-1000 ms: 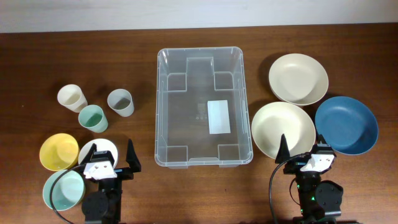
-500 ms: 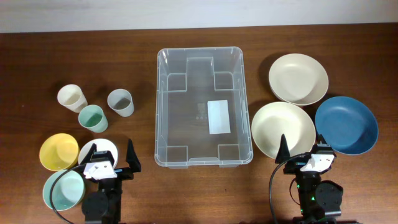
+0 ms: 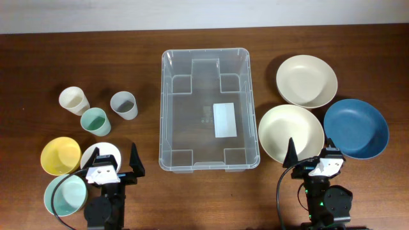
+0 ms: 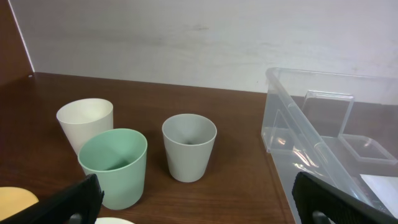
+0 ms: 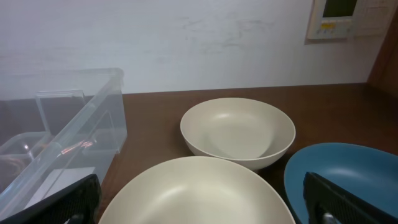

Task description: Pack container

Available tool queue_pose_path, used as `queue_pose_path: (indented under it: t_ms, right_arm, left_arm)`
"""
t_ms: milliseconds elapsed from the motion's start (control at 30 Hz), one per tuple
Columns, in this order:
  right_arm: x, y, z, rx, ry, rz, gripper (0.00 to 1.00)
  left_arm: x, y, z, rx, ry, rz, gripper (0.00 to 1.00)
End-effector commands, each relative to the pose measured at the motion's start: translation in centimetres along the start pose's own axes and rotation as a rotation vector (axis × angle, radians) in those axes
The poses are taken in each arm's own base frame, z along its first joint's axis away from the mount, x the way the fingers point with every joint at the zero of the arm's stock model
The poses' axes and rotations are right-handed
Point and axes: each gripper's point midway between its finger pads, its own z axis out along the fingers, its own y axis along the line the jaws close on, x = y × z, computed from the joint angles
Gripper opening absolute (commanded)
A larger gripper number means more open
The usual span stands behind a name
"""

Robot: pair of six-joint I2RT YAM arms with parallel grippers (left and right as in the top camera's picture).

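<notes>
I've got left fingers (image 3: 135, 163) spread apart, gripping nothing; right fingers (image 3: 291, 153) spread too, also free. The container (image 3: 204, 52) sits mid-counter (image 3: 204, 198) between both arms, cups (image 3: 124, 104) on its left, bowls (image 3: 291, 133) on its right

A dark wooden bench (image 5: 155, 115) against a white wall (image 5: 186, 37). At left, a clear plastic container (image 5: 74, 134). In the middle, a cream bowl (image 5: 237, 132) sits far, with a larger cream bowl (image 5: 199, 193) near. A blue bowl (image 5: 348, 171) sits right. The tool's (image 5: 202, 208) black fingers (image 5: 78, 199) frame the bottom corners, spread wide.
</notes>
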Motion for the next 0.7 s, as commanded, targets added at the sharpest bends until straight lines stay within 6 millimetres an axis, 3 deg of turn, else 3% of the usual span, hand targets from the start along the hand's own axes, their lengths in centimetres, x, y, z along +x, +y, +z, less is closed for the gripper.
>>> queue_pose_path:
  t_ms: [0,400,433,533,667]
  right_arm:
    - [0.3,-0.2,0.0,0.006,0.006,-0.008,0.99]
    - [0.1,0.0,0.0,-0.006,0.0,-0.007,0.99]
    - [0.0,0.1,0.0,-0.007,-0.005,-0.007,0.99]
    - [0.1,0.1,0.0,-0.007,-0.002,-0.007,0.99]
    - [0.1,0.0,0.0,-0.006,0.001,0.015,0.99]
  left_arm:
    - [0.0,-0.1,0.0,0.008,-0.005,0.015,1.0]
    - [-0.1,-0.1,0.0,0.005,-0.008,0.015,1.0]
    - [-0.8,0.7,-0.1,-0.041,-0.038,0.013,1.0]
    - [-2.0,0.6,-0.1,-0.038,-0.086,0.008,1.0]
    - [-2.2,0.4,-0.1,-0.025,-0.092,-0.017,1.0]
